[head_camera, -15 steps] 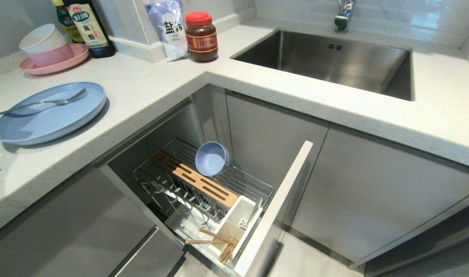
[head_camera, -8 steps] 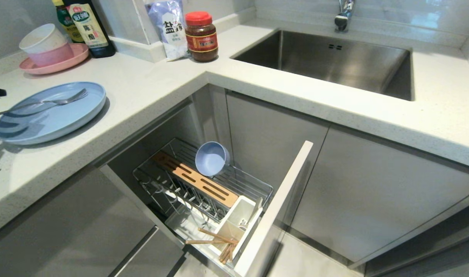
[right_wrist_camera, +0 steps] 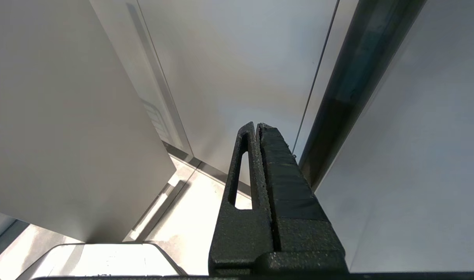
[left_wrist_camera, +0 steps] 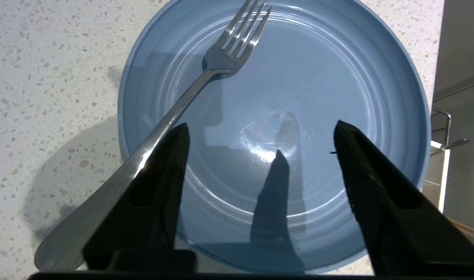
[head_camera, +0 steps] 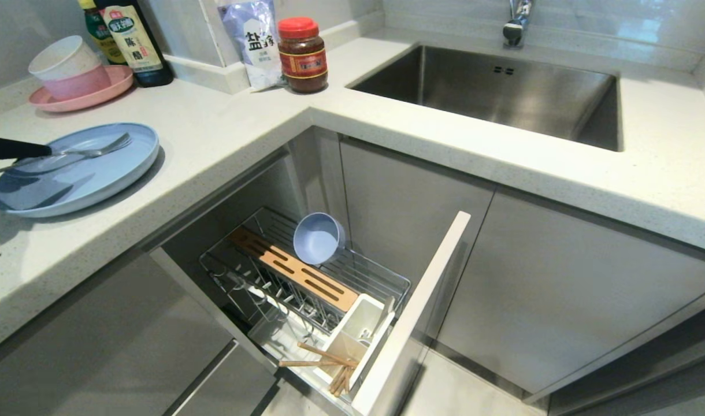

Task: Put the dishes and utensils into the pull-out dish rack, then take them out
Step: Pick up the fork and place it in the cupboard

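The pale blue plate [head_camera: 98, 179] lies on the counter at the left with the silver fork [head_camera: 92, 152] across it. My left gripper [left_wrist_camera: 260, 126] hovers open over the plate [left_wrist_camera: 318, 77], nothing between its fingers. One finger [left_wrist_camera: 163, 175] is beside the fork's handle [left_wrist_camera: 182, 107]. In the head view a black finger [head_camera: 14, 148] reaches in from the left edge. Below, the pull-out dish rack [head_camera: 387, 283] stands open with the small blue bowl [head_camera: 318, 238] tipped on its side. The chopsticks [head_camera: 323, 361] stand in the white caddy [head_camera: 355, 332]. My right gripper [right_wrist_camera: 256, 125] is shut, parked by cabinet fronts.
A pink plate [head_camera: 107, 89] with stacked bowls [head_camera: 63, 63], sauce bottles [head_camera: 130, 40], a salt bag [head_camera: 251, 40] and a red-lidded jar [head_camera: 302, 55] line the counter's back. The sink [head_camera: 503, 92] is at the right. The rack's white front panel [head_camera: 413, 312] juts out.
My left gripper has come in from the left edge and now reaches over the blue plate, its shadow spreading on the plate. Plate, fork, bowl and chopsticks have not moved.
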